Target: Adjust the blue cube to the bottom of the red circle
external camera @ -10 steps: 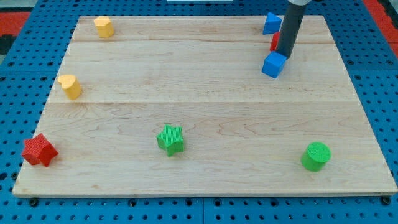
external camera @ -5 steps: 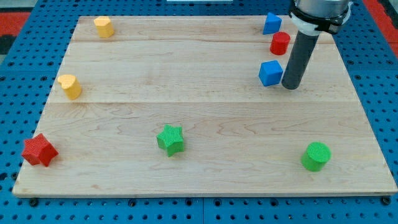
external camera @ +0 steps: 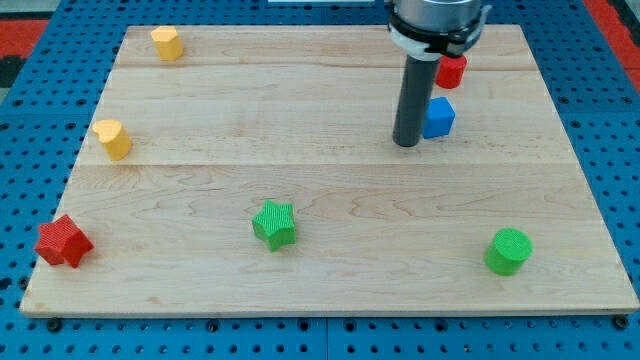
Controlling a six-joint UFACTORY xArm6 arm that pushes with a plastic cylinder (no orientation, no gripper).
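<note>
Blue cube (external camera: 438,117) sits at ~6-7 o'clock of red circle (external camera: 451,71), near, not touching. My tip (external camera: 405,143) is just beside the cube at its 8 o'clock. Tool is a bare rod, no jaws, grips nothing. Step: final align. Next, imo: short nudge toward 3 o'clock across table (external camera: 300,100).

No readable text, label or number anywhere.
</note>
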